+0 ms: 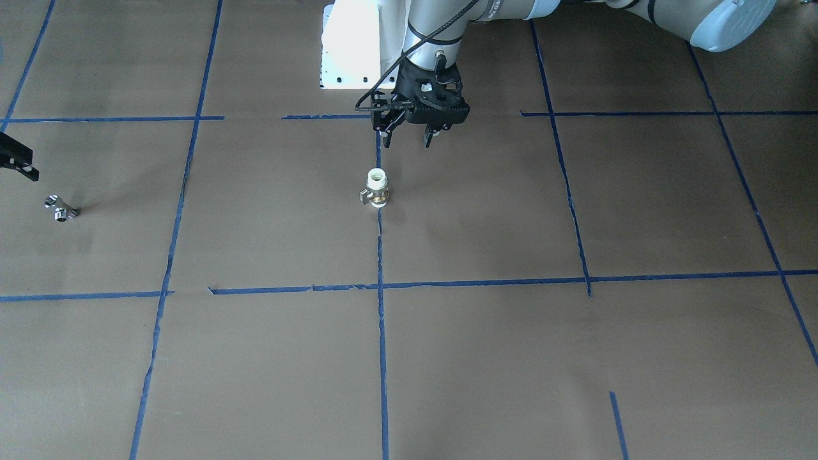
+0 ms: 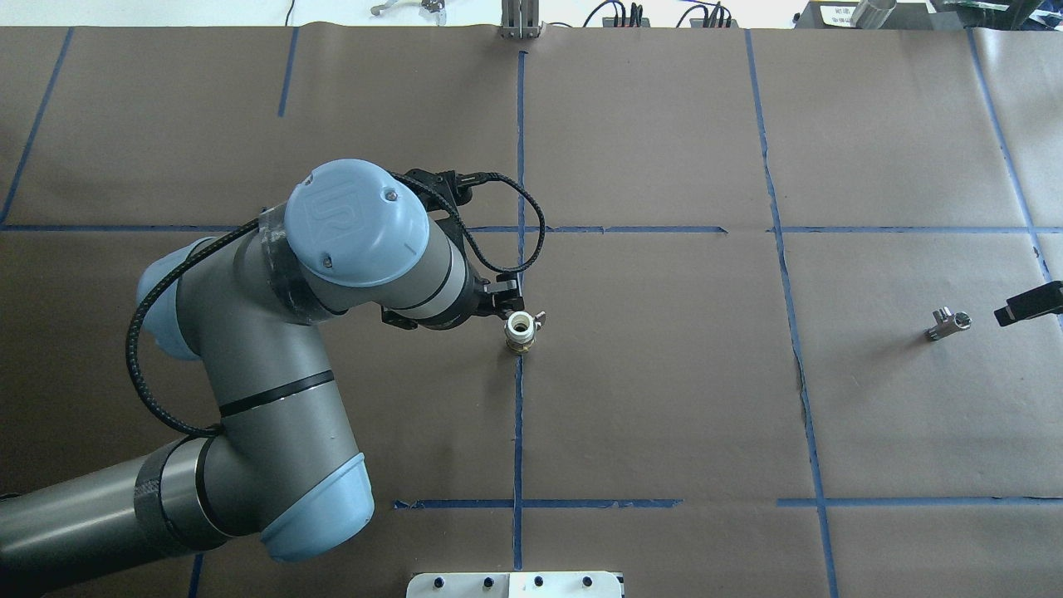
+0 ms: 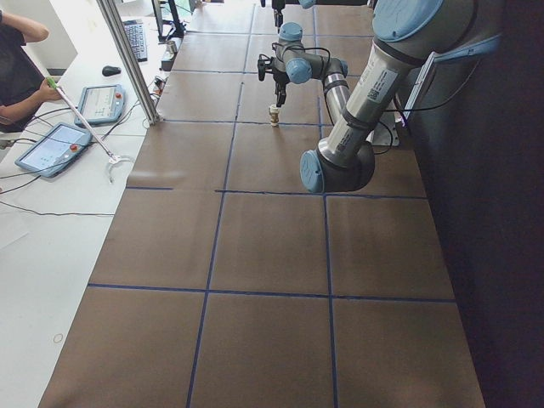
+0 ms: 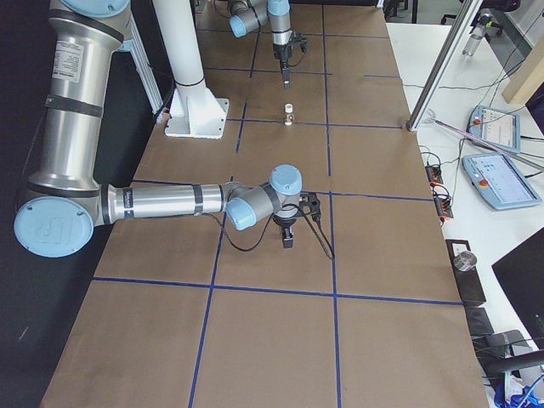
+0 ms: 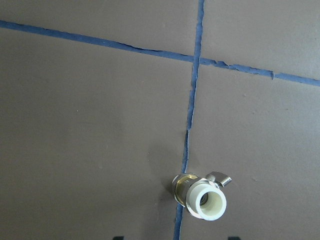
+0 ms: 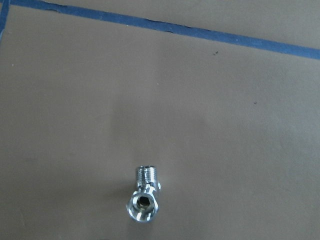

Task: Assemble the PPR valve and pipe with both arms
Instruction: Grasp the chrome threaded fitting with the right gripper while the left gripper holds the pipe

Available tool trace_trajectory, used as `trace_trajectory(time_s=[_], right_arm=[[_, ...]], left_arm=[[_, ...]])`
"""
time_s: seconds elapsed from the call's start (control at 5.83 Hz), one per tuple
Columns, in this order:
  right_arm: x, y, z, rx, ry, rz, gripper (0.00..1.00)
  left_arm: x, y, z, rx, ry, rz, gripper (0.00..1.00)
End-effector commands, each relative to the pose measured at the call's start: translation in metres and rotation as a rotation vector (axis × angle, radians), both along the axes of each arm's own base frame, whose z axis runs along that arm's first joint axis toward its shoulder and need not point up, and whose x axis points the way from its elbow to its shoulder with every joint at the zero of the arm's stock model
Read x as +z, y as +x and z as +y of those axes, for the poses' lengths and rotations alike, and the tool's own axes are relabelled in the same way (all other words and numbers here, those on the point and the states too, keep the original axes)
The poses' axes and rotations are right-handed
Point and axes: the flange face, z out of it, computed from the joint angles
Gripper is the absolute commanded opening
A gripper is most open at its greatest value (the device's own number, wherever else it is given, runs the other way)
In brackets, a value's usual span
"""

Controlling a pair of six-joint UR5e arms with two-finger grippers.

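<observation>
Showing one valve (image 1: 377, 188), one pipe (image 1: 61, 208).

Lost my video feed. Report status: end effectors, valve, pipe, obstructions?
Left end effector open, empty, by upright valve. Right end effector near pipe, open, empty. Both parts ungrasped. No obstruction visible.

ppr valve (image 1: 376, 188) upright on blue tape line; chrome t-shaped pipe (image 1: 61, 208) lying well apart.

Left gripper (image 3: 276, 99) over PPR valve (image 3: 274, 116), far table (image 3: 272, 246).
Valve stands upright on the blue tape line (image 3: 204, 121); you're at the far left, by the pendants (image 3: 53, 149).
</observation>
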Motion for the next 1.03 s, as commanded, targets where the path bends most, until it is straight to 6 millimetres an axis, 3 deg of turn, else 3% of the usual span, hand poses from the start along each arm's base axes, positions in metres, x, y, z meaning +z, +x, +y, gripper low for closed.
trace_trajectory(time_s=[0.0,0.34,0.51,0.69,0.86], right_arm=[[0.005,-0.032,-0.013,-0.018,0.014,-0.006,0.99],[0.008,-0.054,-0.006,-0.058,0.022,0.013,0.98],[0.014,-0.056,-0.005,-0.062,0.014,0.020,0.95],[0.014,-0.056,-0.005,-0.061,0.011,0.020,0.85],[0.015,-0.057,-0.004,-0.059,0.006,0.022,0.61]], left_arm=[[0.000,-0.001,0.000,-0.001,0.001,0.001,0.75],[0.000,-0.001,0.000,0.000,0.002,0.000,0.75],[0.000,-0.001,0.000,0.000,0.002,0.000,0.75],[0.001,-0.001,-0.001,-0.001,0.001,-0.001,0.75],[0.001,-0.001,-0.001,-0.001,0.001,-0.001,0.75]])
